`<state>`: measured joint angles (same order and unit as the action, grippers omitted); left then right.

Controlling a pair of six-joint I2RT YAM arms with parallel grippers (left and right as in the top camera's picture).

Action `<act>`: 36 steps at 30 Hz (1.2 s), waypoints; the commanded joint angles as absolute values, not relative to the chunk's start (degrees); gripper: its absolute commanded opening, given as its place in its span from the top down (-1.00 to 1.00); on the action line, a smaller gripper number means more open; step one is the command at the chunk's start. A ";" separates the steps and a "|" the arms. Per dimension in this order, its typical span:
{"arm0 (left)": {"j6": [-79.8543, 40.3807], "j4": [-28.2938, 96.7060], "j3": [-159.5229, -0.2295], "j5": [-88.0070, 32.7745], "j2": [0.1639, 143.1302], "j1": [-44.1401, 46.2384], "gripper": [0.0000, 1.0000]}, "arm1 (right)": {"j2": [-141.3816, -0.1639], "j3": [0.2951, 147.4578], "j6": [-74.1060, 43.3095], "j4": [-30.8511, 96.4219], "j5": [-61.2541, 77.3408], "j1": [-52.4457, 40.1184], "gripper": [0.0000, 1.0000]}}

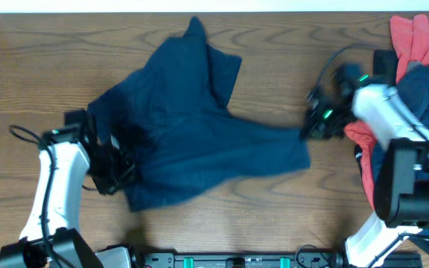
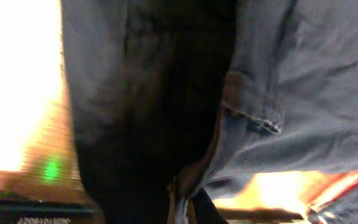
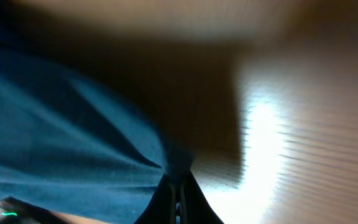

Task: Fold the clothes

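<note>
Shorts (image 1: 199, 126) in plain dark navy lie spread over the middle of the wooden table (image 1: 274, 223). One leg points toward the far edge and the other runs out to the right. The cloth is creased and bunched toward its left side.

The left gripper (image 1: 118, 170) sits at the near left edge of the garment. In its wrist view, dark fabric fills the picture and runs down between the closed fingers, so it appears clamped on that edge. The right gripper (image 1: 306, 134) is at the right-hand tip of the outstretched leg. Its wrist view shows the fingers pressed together with the cloth corner drawn into them, so it has a pinch on the hem.

At the far right lies a heap of other clothes, a coral red garment (image 1: 412, 33) with a navy garment (image 1: 423, 85) over it, well apart from the shorts.

The fabric looks light, limp and thin. It will probably sag and drag rather than keep a shape, and a pinch of one layer may slip out if pulled sharply. Seams, hems and the waistband are thicker, so they are the better places to grip. Taking hold at opposite ends, as here, should let the cloth be tensioned flat before one half is carried over the other.
</note>
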<state>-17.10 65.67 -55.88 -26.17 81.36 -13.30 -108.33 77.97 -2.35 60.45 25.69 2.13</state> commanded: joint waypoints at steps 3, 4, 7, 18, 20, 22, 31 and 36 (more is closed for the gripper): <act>-14.59 74.24 -61.89 -19.18 81.01 -14.17 0.88 | -106.69 88.66 -2.22 69.01 18.57 6.28 0.98; -14.59 75.70 -61.32 -18.70 81.01 -14.17 0.88 | -106.69 88.47 -2.28 70.65 15.99 6.07 0.98; -14.61 79.11 -58.67 -18.76 81.01 -14.17 0.88 | -106.74 85.54 -2.31 73.58 10.63 5.06 0.97; -14.85 82.08 -54.35 -20.71 81.01 -14.06 0.13 | -106.72 76.36 -0.95 69.78 11.07 4.40 0.46; -15.75 81.17 -54.46 -20.32 81.01 -14.09 -0.25 | -106.74 76.34 0.93 68.60 14.39 4.43 0.10; -18.13 79.44 -55.20 -18.79 81.01 -14.09 -0.35 | -106.76 76.31 1.41 66.22 16.64 4.40 -0.04; -23.24 64.84 -60.14 -15.57 81.49 -14.06 -0.70 | -108.31 75.77 3.51 57.01 24.49 0.82 -0.20; -23.22 63.09 -60.12 -15.97 85.10 -14.06 -0.71 | -110.89 75.72 3.42 53.93 24.08 -2.46 -0.23</act>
<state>-22.48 62.98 -59.40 -16.71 82.67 -13.87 -108.84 76.27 2.37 54.57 22.61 -0.73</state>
